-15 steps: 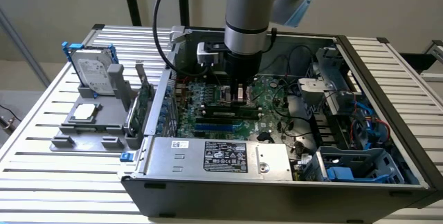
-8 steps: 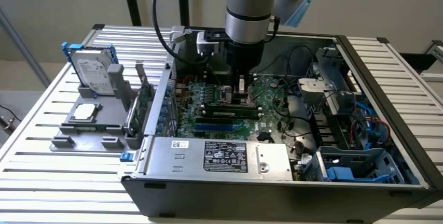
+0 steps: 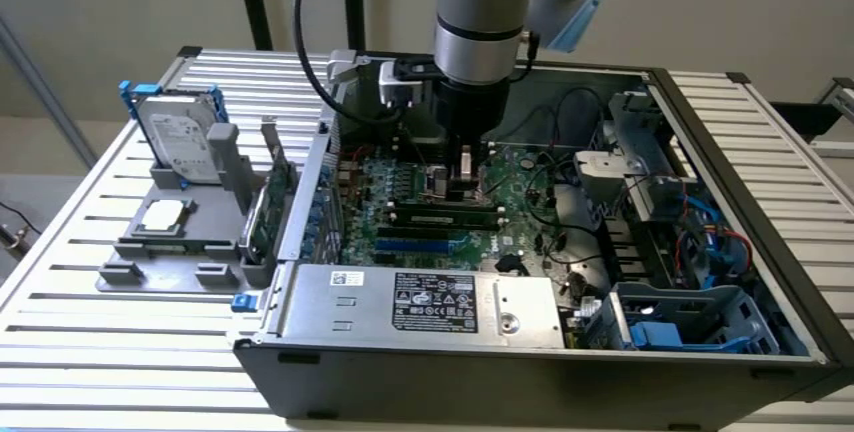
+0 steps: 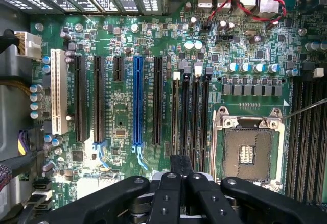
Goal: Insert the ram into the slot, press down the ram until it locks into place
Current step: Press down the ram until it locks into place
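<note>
Gripper: the gripper (image 4: 180, 183) sits low inside the open computer case (image 3: 747, 202), above the motherboard (image 4: 127, 40); its black fingers (image 4: 180, 165) are drawn close together, holding nothing between them.
Slot: four parallel black memory sockets; the slot (image 4: 176, 114) runs just ahead of the fingertips.
Ram: a ram (image 3: 447, 214) lies seated near the board's middle, in the exterior view.
Beside the case: a hard drive (image 3: 180, 142) stands in a grey holder.
</note>
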### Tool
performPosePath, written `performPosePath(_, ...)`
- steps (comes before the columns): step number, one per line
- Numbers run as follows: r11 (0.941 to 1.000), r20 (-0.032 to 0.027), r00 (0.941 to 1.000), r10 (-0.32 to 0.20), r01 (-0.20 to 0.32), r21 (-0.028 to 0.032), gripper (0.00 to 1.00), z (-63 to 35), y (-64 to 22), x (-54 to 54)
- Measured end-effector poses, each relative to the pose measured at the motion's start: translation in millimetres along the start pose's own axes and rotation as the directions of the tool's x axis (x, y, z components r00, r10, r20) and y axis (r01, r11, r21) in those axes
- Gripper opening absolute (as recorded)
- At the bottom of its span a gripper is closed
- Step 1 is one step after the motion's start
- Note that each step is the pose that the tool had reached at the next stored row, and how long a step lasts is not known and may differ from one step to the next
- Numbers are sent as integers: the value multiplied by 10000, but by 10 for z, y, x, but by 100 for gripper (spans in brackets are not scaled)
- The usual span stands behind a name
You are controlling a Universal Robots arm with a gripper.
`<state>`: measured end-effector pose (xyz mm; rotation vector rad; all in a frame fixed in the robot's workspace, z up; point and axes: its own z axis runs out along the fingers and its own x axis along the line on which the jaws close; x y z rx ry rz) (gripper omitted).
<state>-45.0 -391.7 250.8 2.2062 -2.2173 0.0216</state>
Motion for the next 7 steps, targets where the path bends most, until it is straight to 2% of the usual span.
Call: performPosePath(7, 10000, 0, 10000, 0, 0, 0, 11, 0, 0, 0)
